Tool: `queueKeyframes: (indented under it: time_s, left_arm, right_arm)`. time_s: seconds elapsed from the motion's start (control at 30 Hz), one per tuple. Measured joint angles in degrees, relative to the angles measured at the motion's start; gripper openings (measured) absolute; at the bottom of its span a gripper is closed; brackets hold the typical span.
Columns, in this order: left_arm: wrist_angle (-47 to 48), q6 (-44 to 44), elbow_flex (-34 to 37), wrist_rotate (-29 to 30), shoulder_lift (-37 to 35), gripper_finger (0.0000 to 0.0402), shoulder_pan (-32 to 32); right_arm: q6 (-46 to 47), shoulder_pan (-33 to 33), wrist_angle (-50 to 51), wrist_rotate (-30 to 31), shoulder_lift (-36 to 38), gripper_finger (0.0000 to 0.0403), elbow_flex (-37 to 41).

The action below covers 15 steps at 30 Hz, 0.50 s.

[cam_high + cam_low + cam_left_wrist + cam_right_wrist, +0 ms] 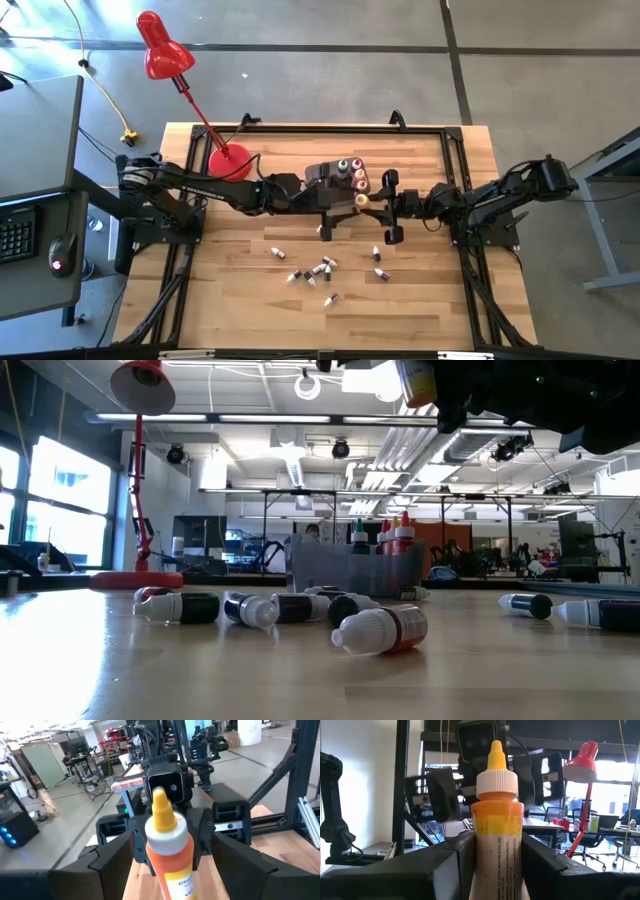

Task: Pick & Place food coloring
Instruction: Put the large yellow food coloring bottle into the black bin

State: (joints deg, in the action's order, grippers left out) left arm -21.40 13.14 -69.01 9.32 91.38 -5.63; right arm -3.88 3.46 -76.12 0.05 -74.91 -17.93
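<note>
High view: both arms meet mid-desk beside the dark grey rectangular tub (335,180). Left wrist: left gripper (170,852) fingers spread wide around the yellow-capped orange squeeze bottle (167,845). Right wrist: right gripper (492,857) fingers clamp it. Looks like a handover; next, drop it in the tub.

An orange-yellow bottle (497,840) with a white collar, a yellow pointed cap and a yellow label band printed with dark text is seen between the black fingers of the right gripper (496,870), and the left gripper (167,865) is likewise black. Green, red and orange-yellow caps are shown on the bottles standing in the translucent grey tub (355,572), while the scattered bottles (318,270) on the light striped wooden table (230,300) are coloured dark, white and red. A bright red lamp (165,50) is seen against the grey floor.
</note>
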Motion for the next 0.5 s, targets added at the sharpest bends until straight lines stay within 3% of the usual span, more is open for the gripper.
queueKeyframes:
  time_s: [0.5]
  left_arm:
    - [-5.09, -0.01, 0.06, -0.51, 3.55, 0.0142, 0.06]
  right_arm:
    - [-0.02, 0.02, 0.24, 0.48, 0.00, 0.0127, -0.03]
